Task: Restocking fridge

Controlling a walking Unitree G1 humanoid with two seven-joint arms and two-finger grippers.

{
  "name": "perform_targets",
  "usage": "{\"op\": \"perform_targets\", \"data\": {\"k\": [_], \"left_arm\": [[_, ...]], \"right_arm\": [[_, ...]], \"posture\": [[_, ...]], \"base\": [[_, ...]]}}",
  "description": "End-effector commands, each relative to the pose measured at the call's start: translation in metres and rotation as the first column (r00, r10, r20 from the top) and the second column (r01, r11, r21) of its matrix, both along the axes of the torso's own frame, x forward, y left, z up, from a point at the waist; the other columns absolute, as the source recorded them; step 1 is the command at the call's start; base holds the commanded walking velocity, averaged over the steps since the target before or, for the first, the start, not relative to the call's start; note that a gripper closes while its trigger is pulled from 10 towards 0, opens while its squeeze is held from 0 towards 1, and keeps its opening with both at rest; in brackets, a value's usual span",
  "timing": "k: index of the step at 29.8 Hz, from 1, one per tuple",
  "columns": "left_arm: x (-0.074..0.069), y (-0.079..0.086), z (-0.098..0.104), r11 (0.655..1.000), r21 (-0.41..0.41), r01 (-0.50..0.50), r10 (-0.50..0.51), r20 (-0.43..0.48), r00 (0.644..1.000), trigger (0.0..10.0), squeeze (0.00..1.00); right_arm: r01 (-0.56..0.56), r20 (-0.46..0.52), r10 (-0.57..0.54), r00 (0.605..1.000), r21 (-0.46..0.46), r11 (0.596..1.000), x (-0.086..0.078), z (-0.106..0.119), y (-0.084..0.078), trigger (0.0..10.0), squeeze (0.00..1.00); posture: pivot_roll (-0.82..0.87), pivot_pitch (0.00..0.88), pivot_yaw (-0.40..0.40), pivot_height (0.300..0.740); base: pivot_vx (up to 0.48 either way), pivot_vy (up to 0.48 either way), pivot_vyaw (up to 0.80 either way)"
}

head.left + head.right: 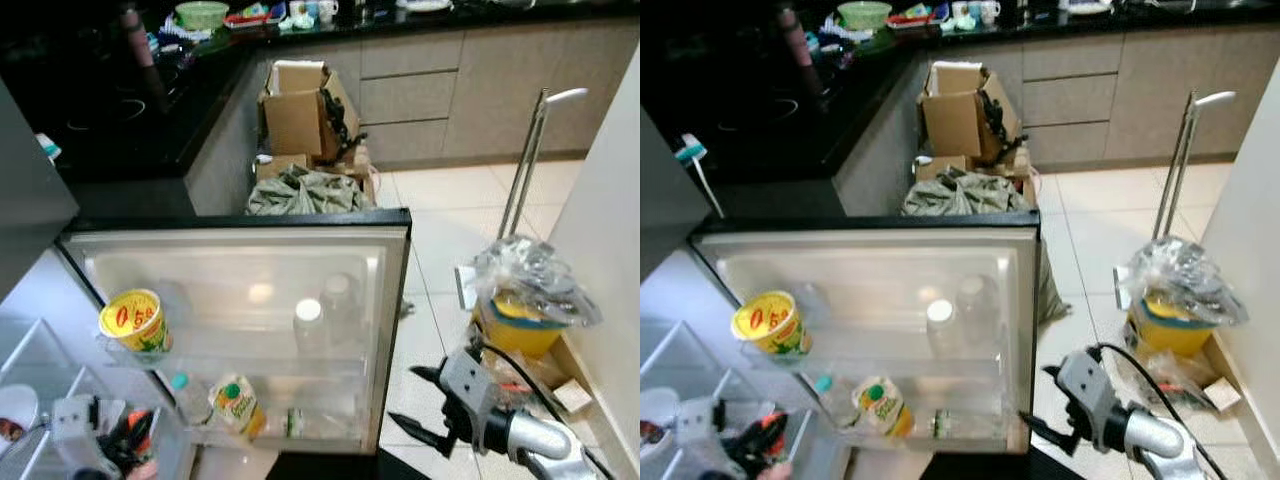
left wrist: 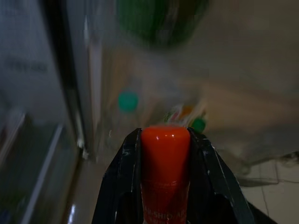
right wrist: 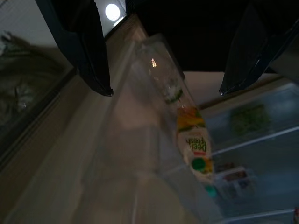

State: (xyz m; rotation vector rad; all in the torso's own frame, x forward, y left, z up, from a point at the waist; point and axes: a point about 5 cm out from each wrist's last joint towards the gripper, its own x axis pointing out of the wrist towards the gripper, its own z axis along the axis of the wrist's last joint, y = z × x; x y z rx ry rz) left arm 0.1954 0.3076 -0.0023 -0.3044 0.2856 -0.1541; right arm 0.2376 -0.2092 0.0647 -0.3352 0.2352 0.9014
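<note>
cardboard box [image 1: 300, 110], green bowl [image 1: 201, 14], yellow bucket [image 1: 520, 325]

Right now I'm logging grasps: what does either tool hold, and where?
Left tool grips a red-capped bottle at its cap end; right tool holds nothing.

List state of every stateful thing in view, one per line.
fridge door: open
left gripper: shut on red bottle
right gripper: open, holding nothing
yellow tub: upright on door shelf
juice carton: tilted in lower door shelf
cardboard box: flaps open
</note>
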Motion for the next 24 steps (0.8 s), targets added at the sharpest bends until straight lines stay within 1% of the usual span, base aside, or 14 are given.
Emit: {"op": "perform_targets", "data": {"k": [1,2,3,7,10,11,12,14,15,16,17,18,23,24], "left_arm": [[-0.001,0.011,0.012,0.998,-0.015,0.057,-0.056,0.044,0.997,10.0,0.0],[-0.001,0.011,0.012,0.998,-0.015,0.057,-0.056,0.044,0.997,10.0,0.0],[0.001,0.013,0.02,0.992,-0.045,0.117,-0.113,0.077,0.991,10.0,0.0],[0.012,0.006,0.057,0.92,-0.123,0.371,-0.331,0.261,0.907,10.0,0.0],[0.014,0.004,0.061,0.908,-0.13,0.399,-0.352,0.285,0.892,10.0,0.0],[0.016,-0.002,0.068,0.881,-0.138,0.453,-0.394,0.315,0.863,10.0,0.0],[0.016,-0.002,0.068,0.881,-0.138,0.453,-0.394,0.315,0.863,10.0,0.0],[0.018,-0.016,0.084,0.804,-0.144,0.577,-0.494,0.381,0.782,10.0,0.0],[0.018,-0.016,0.084,0.804,-0.144,0.577,-0.494,0.381,0.782,10.0,0.0],[0.02,-0.022,0.089,0.774,-0.138,0.618,-0.526,0.403,0.749,10.0,0.0],[0.022,-0.024,0.092,0.763,-0.126,0.634,-0.541,0.411,0.734,10.0,0.0],[0.022,-0.024,0.092,0.763,-0.126,0.634,-0.541,0.411,0.734,10.0,0.0],[0.043,-0.027,0.107,0.798,-0.047,0.601,-0.522,0.443,0.729,10.0,0.0],[0.049,-0.028,0.109,0.822,-0.025,0.569,-0.499,0.449,0.741,10.0,0.0]], "right_arm": [[-0.02,-0.024,0.02,1.0,0.012,1.0,-0.003,0.002,0.003,10.0,0.0],[-0.02,-0.024,0.02,1.0,0.012,1.0,-0.003,0.002,0.003,10.0,0.0],[-0.017,-0.023,0.017,1.0,0.009,1.0,-0.002,0.004,0.003,10.0,0.0],[-0.031,-0.036,0.03,0.999,-0.013,0.999,-0.001,0.008,0.006,10.0,0.0],[-0.034,-0.038,0.034,0.999,-0.015,0.999,-0.001,0.008,0.006,10.0,0.0],[-0.037,-0.038,0.037,0.999,-0.017,0.999,0.0,0.008,0.007,10.0,0.0],[-0.037,-0.038,0.037,0.999,-0.017,0.999,0.0,0.008,0.007,10.0,0.0],[-0.04,-0.041,0.039,0.998,-0.024,0.999,0.001,0.01,0.009,10.0,0.0],[-0.04,-0.041,0.039,0.998,-0.024,0.999,0.001,0.01,0.009,10.0,0.0],[-0.04,-0.041,0.039,0.998,-0.027,0.999,0.001,0.011,0.009,10.0,0.0],[-0.04,-0.044,0.039,0.998,-0.03,0.999,0.001,0.011,0.01,10.0,0.0],[-0.04,-0.044,0.039,0.998,-0.03,0.999,0.001,0.011,0.01,10.0,0.0],[-0.064,-0.066,0.062,0.996,-0.026,0.998,-0.002,0.013,0.018,10.0,0.0],[-0.064,-0.07,0.062,0.996,-0.027,0.998,-0.002,0.013,0.019,10.0,0.0]], "posture": [[-0.13,0.049,0.079,0.74],[-0.13,0.049,0.079,0.74],[-0.12,0.05,0.075,0.74],[-0.12,0.047,0.074,0.74],[-0.12,0.047,0.074,0.74],[-0.11,0.042,0.073,0.74],[-0.11,0.042,0.073,0.74],[-0.12,0.038,0.075,0.74],[-0.12,0.038,0.075,0.74],[-0.12,0.036,0.074,0.74],[-0.12,0.036,0.076,0.74],[-0.12,0.036,0.076,0.74],[-0.13,0.037,0.078,0.74],[-0.13,0.037,0.078,0.74]], "base": [[0.0,0.0,0.0],[0.0,0.0,0.0],[0.0,0.0,0.0],[0.0,0.0,0.0],[0.0,0.0,0.0],[0.0,0.0,0.0],[0.0,0.0,0.0],[0.0,0.0,0.0],[0.0,0.0,0.0],[0.0,0.0,0.0],[0.0,0.0,0.0],[0.0,0.0,0.0],[0.0,0.0,0.0],[0.0,0.0,0.0]]}}
